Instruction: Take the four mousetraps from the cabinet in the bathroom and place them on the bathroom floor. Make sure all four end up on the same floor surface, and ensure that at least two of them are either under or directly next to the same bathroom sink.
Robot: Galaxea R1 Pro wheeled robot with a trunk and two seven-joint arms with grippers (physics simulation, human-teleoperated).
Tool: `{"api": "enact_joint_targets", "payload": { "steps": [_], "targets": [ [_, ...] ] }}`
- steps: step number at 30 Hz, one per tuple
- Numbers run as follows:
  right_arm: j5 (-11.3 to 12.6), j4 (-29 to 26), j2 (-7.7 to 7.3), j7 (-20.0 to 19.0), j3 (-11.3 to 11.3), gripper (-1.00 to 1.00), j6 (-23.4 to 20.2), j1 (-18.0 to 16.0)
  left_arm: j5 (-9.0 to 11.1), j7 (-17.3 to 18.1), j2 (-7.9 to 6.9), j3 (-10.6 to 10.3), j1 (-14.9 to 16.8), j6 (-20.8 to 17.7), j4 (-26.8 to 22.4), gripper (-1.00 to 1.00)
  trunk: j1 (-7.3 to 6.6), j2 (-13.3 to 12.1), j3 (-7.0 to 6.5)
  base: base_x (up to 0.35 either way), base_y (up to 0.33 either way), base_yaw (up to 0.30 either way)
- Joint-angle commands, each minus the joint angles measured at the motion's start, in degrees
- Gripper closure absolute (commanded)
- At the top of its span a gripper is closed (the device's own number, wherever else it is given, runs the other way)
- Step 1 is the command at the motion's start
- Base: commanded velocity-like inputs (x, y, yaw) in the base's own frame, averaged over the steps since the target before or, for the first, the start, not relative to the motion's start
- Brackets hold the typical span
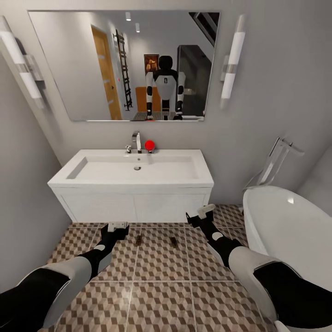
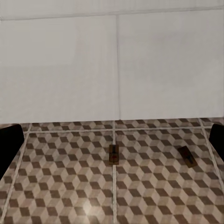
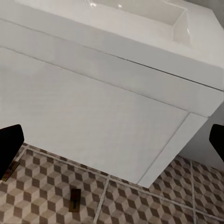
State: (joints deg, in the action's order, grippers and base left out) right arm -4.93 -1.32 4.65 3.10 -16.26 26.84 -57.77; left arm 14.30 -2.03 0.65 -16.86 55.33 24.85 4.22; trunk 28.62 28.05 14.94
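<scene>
I see no brand, label or readable writing anywhere. From the head view, my left gripper [image 1: 118, 225] hovers low over the bathroom floor [image 1: 157, 295], just in front of the sink [image 1: 133, 182]; in its wrist view the fingertips [image 2: 9, 142] sit at the far edges, spread wide with nothing between them. Just to its right, two mousetraps lie flat on the tiles near the front of the basin unit. The left mousetrap [image 1: 139, 239] has its long axis running toward the sink, lying along a grout line in the left wrist view [image 2: 113, 154]. The right mousetrap [image 1: 174, 241] lies a little apart from it and skewed at an angle [image 2: 187, 156]. Both are too small and blurred for me to make out their fittings. Further right, my right gripper [image 1: 203, 214] hangs beside the sink's right corner, jaws apart and empty. Its wrist camera catches one trap [image 3: 74, 199]. A dark shape sits half hidden by the finger. The bathtub [image 1: 295, 235] is cut off at the right edge.
</scene>
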Motion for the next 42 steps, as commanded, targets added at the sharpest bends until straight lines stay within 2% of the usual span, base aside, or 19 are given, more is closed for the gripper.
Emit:
{"api": "enact_joint_targets", "payload": {
  "steps": [1, 13, 42],
  "targets": [
    [-0.51, 0.09, 0.01, 0.32, 0.0, -1.0, 0.14, -0.07, 0.29, -0.17, 0.05, -0.49, 0.1, 0.38, 0.26, -1.0, -0.2, -0.32, -0.09, 0.0, 0.0, 0.0],
    [-0.51, 0.08, 0.01, 0.32, 0.0, -1.0, 0.14, -0.07, 0.29, -0.17, 0.05, -0.5, -0.03, 0.38, 0.26, -1.0, -2.83, -5.13, -2.24, 0.0, 0.0, 0.0],
    [-0.51, 0.05, 0.04, 0.32, 0.0, -1.0, 0.14, -0.04, 0.29, -0.17, 0.05, -0.47, -0.05, 0.38, 0.26, -1.0, -2.83, -5.13, -2.24, 0.0, 0.0, 0.0]
  ]
}}
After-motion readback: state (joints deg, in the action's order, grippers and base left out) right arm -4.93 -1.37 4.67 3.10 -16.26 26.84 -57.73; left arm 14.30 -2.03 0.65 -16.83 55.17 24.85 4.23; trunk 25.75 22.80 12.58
